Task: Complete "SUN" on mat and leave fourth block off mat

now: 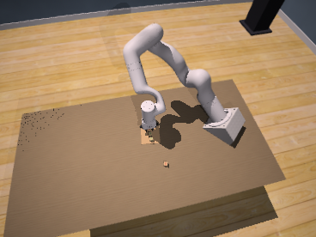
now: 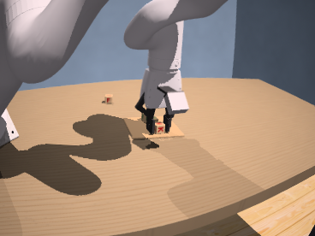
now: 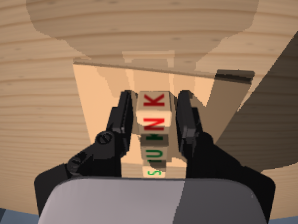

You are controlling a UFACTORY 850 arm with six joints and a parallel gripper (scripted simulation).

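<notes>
The block with the red N [image 3: 154,123] sits on the pale mat [image 3: 93,116] at the far end of a short row. In the wrist view we read, from far to near, a red K, the red N, a green U [image 3: 154,156] and a green S [image 3: 153,172] in one line. We cannot tell whether the K and the N lie on separate faces of one block. In the exterior view this block [image 2: 160,126] is a light wooden cube with a red mark on the side facing us, resting flat on the mat [image 2: 176,133]. The claw [image 3: 154,106] straddles it from above, one black finger [image 3: 125,119] on each side. The fingers stand just beside its flanks rather than pressing them, so we take the claw as released and gripping nothing. The arm's own shadow covers part of the mat and the bench [image 1: 86,193] next to it, and the wrist hides only the far end of the row in the top view, where most of the mat [image 1: 143,138] shows. The spare block [image 1: 165,164] lies alone on the bench, well apart from the mat and fully off it, and nothing stands between them. The arm's grey base [image 1: 233,129] is at the bench's edge, and a dark stand [image 1: 262,17] rises from the plank floor beyond.
</notes>
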